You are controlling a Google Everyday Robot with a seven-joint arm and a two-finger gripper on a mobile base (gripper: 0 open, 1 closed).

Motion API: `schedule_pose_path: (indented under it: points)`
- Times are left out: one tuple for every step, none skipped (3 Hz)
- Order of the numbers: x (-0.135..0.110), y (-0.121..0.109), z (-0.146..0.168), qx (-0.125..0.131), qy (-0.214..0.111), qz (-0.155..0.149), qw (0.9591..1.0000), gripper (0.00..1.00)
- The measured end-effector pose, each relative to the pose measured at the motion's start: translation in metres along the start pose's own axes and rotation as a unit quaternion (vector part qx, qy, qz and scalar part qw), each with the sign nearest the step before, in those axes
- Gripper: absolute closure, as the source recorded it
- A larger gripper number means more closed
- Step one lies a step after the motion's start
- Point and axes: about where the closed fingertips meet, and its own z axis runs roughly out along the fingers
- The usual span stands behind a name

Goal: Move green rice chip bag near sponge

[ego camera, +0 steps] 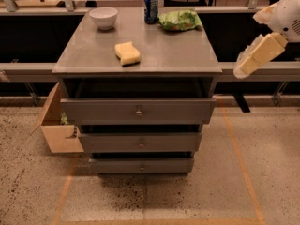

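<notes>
The arm (287,14) sits at the upper right edge of the frame. Its gripper (247,63) hangs below, pointing down-left.
</notes>
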Motion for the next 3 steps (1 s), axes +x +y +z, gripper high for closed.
schedule_pose_path:
  points:
    - [-0.028,-0.06,0.044,0.019,-0.102,0.047,0.9935,0.0]
    - [-0.046,-0.103,0.095,0.026,-0.157,0.094,0.9828,0.0]
    - [-0.056,-0.14,0.129,0.059,-0.162,0.144,0.9744,0.0]
